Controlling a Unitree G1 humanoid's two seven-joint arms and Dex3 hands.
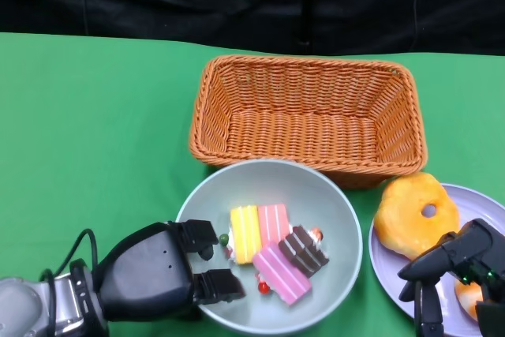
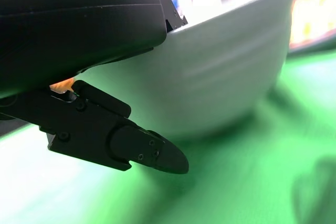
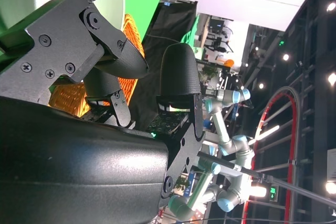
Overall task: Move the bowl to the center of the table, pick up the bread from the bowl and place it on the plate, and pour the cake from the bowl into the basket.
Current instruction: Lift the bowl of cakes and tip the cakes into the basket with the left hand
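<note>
The fingers [image 1: 207, 262] of your left hand [image 1: 154, 274] sit at the bowl [image 1: 331, 211]'s lower-left rim in the head view: two of them reach over the lip to the inside, and the left wrist view shows another finger [image 2: 152, 153] below the bowl's outer wall. That reads as a pinch still closing on the rim, so treat the bowl as not yet held, though the exact contact under the lip is hidden.

The bowl rests in the lower middle of the frame, on the green desk [image 1: 95, 116]. The cake pieces [image 1: 272, 250] lie inside it, right of your fingertips and apart from them. The basket [image 1: 308, 112] stands directly above the bowl in the frame, its near wall just beside the bowl's far rim, its long axis running left to right. So the pour goes straight up-frame, away from your left hand, over that long near wall.

Your right hand [image 1: 458, 262] hovers at lower right over the purple plate [image 1: 387, 262]; its fingers are apart with nothing between them. The bread [image 1: 414, 211] already lies on the plate, at its upper-left edge. A second orange piece beside the right hand is too hidden to name.

Your left hand is clearly the nearer one for the tip.
</note>
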